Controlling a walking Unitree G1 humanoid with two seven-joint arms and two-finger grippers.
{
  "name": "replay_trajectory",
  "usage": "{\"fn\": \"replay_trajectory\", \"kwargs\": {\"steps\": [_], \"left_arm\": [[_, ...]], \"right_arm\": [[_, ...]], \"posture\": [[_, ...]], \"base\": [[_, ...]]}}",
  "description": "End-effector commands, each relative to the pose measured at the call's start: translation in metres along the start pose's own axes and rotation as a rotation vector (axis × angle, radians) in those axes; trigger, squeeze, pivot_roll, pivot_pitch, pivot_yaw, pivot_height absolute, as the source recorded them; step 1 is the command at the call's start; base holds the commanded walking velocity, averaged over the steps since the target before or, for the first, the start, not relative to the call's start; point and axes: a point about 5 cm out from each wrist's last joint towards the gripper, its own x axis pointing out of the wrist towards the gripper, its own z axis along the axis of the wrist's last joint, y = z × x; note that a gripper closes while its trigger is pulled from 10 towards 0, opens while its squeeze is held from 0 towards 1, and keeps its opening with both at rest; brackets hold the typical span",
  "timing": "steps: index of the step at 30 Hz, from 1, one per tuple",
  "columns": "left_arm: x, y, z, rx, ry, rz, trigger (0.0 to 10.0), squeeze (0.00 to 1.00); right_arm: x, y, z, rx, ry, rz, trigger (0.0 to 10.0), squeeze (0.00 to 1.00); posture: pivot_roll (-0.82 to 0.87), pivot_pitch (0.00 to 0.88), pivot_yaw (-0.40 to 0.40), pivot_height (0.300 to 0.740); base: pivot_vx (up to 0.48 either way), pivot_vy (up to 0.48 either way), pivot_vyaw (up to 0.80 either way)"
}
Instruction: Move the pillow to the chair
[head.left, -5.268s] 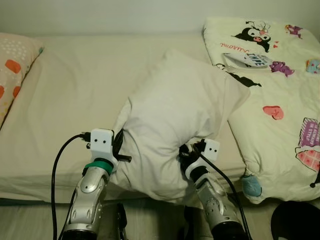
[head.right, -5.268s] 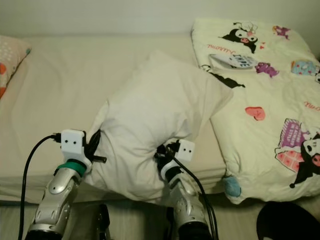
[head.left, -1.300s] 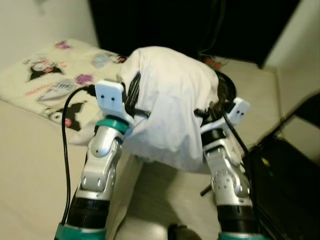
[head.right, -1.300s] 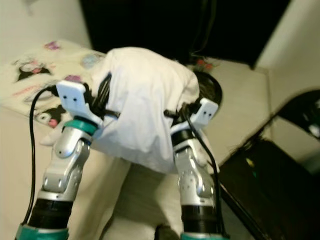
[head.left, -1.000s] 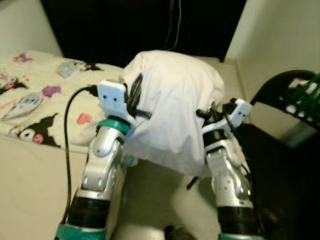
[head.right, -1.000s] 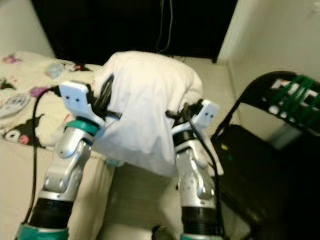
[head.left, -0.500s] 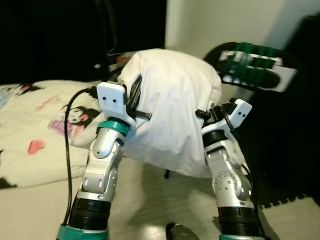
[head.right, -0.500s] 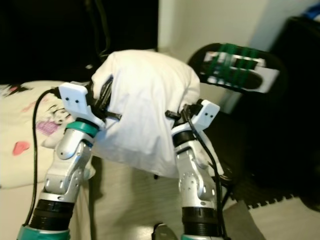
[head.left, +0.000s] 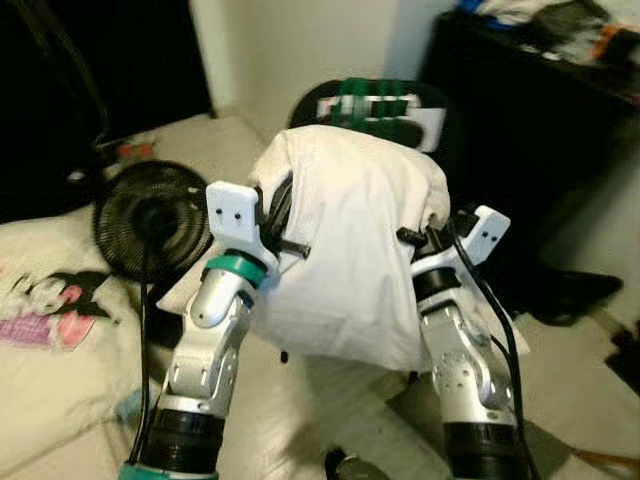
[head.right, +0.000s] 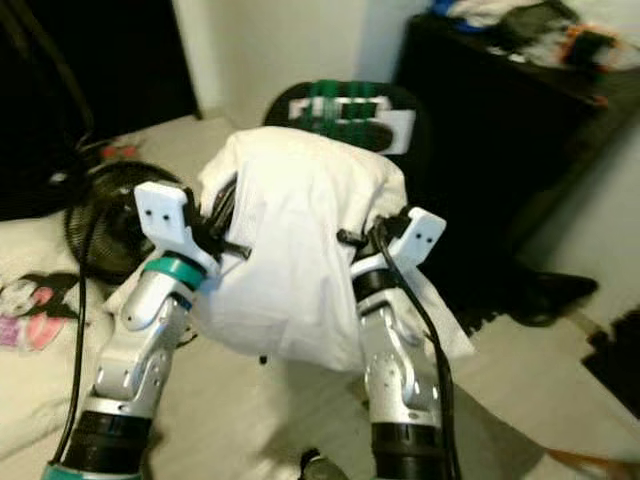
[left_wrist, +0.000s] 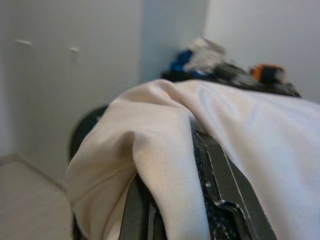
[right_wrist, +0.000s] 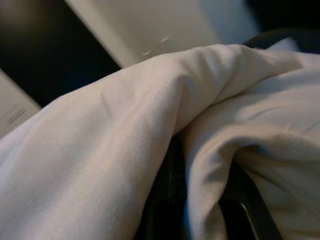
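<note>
Since half a second ago the camera has swung round: the black folding chair with green straps (head.left: 380, 105) now sits at 12 o'clock, directly behind the soft white fabric pillow (head.left: 350, 250). The pillow is carried in the air between both arms. The left gripper (head.left: 285, 235) at 9 o'clock and the right gripper (head.left: 420, 240) at 3 o'clock each have their fingers pinched into its cloth. A round black fan (head.left: 150, 215) stands at 10 o'clock.

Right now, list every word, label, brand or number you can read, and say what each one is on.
No text is legible.
Chair: white panel with green stripes on the backrest, any print too blurred to read.
Blanket: cartoon prints, no readable words.
Pillow, held between left gripper and right gripper: plain white, unmarked.
</note>
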Motion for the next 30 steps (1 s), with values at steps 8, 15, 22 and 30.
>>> {"fn": "replay_trajectory", "kwargs": {"steps": [8, 15, 22, 30], "left_arm": [[-0.019, -0.004, -0.044, 0.067, 0.177, -0.005, 10.0, 0.0], [-0.026, 0.006, -0.054, 0.092, 0.24, 0.065, 10.0, 0.0], [-0.025, 0.006, -0.053, 0.058, 0.22, 0.084, 10.0, 0.0], [-0.023, 0.003, -0.053, 0.057, 0.208, 0.082, 10.0, 0.0]], "right_arm": [[-0.013, 0.005, -0.029, -0.007, 0.118, 0.057, 10.0, 0.0], [-0.025, -0.004, -0.05, -0.055, 0.235, 0.046, 10.0, 0.0], [-0.025, -0.001, -0.051, -0.063, 0.24, 0.062, 10.0, 0.0], [-0.02, 0.008, -0.043, -0.034, 0.209, 0.12, 10.0, 0.0]], "posture": [[-0.03, 0.021, 0.095, 0.74], [-0.02, 0.019, 0.07, 0.74], [-0.03, 0.025, 0.07, 0.74], [-0.03, 0.031, 0.07, 0.74]], "base": [[0.0, 0.0, -0.4], [0.0, 0.0, 0.0], [0.081, 0.0, 0.23], [0.292, 0.0, 0.2]]}}
